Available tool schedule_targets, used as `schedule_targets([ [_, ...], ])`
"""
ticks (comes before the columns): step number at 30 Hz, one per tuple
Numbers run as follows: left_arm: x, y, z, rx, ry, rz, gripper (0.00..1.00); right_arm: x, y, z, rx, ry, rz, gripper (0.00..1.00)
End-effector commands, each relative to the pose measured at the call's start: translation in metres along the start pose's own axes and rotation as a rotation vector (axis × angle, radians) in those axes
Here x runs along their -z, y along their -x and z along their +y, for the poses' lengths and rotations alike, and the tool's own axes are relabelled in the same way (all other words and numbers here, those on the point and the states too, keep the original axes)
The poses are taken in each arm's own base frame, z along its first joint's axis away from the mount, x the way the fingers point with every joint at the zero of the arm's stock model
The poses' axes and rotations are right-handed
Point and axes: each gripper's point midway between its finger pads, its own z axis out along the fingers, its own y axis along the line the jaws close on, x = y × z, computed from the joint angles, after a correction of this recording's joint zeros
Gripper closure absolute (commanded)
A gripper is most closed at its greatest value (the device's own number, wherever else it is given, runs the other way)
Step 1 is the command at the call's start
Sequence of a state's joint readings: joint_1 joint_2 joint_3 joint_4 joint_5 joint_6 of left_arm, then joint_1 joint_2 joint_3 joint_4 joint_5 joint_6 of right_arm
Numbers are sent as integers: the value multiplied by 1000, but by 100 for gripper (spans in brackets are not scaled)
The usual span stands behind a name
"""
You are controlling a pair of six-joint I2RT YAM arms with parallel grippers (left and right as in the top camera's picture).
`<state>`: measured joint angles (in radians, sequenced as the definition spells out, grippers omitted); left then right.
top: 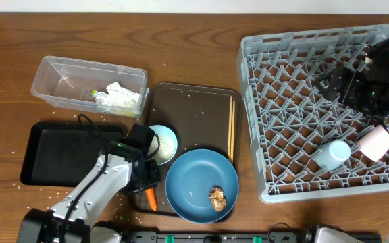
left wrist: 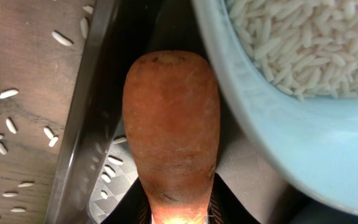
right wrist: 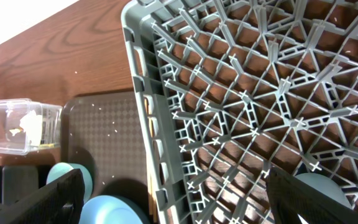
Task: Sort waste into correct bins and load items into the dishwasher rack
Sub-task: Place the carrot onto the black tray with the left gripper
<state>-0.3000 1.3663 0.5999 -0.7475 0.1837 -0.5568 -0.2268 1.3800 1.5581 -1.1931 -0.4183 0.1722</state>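
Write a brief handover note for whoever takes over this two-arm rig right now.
Left gripper: fingers flank the orange carrot piece at the dark brown serving tray's edge; grip unclear.
Right gripper: open above the light-grey plastic dishwasher rack.
Done: crumpled white paper and green-yellow wrapper in the clear rectangular plastic tub; small pale pink cup and small light blue cup in the rack.
Left: carrot, brown food lump, its large dark blue round dish, pale rice-filled bowl.

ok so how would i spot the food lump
Find the brown tray mid-table. A blue dish sits on its right corner nearest the robot. The lump lies on that dish, brown and knobbly, unlike the orange carrot beside the dish.
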Motion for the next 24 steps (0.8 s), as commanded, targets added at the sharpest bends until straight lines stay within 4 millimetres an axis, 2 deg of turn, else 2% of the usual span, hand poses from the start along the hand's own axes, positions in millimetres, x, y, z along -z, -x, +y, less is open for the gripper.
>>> schedule_targets([
  [1, 1, 1, 7, 10, 30, -2, 80, -2, -3, 1, 5, 1, 11, 14],
  [6, 34, 2, 3, 13, 36, -4, 81, -2, -2, 1, 6, 1, 10, 13],
  [11, 73, 3, 12, 78, 53, -36, 81, -2, -3, 1, 6, 1, 10, 13],
  [16, 89, 14, 29, 224, 23, -84, 87, -2, -3, 1, 6, 1, 10, 12],
  [19, 94, 30, 47, 356, 15, -132, 87, -2, -3, 1, 6, 1, 10, 12],
  [24, 103, 81, 87, 603, -29, -305, 87, -2, -3, 1, 6, 1, 10, 12],
])
